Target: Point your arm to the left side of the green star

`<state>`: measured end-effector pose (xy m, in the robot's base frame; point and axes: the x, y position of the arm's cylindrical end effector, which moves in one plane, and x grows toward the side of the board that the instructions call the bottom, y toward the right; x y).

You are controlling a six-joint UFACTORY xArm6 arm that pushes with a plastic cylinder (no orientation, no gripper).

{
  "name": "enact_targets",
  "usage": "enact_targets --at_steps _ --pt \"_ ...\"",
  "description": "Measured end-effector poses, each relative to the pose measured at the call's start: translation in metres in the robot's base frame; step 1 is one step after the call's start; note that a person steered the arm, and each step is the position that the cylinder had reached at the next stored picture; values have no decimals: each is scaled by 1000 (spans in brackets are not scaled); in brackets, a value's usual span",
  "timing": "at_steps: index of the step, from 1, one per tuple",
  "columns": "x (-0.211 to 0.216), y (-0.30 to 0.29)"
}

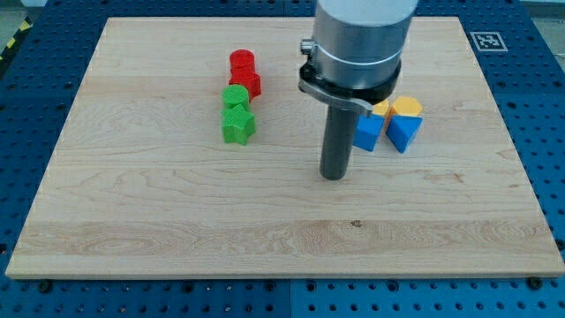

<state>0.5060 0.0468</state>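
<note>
The green star (237, 125) lies on the wooden board (159, 212), left of centre. A green round block (235, 97) touches its top side, and two red blocks (244, 72) stand just above that. My tip (333, 176) rests on the board to the right of the green star and a little lower, well apart from it. The rod hangs from the grey arm body at the view's top.
Right of the rod stand two blue blocks (368, 132) (403, 133) with two yellow blocks (406, 108) (381, 109) just behind them, close to the rod. A black-and-white marker (485, 41) sits at the board's top right corner.
</note>
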Motion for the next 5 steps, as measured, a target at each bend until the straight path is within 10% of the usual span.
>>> enact_targets --at_steps 5 --pt "-47 -208"
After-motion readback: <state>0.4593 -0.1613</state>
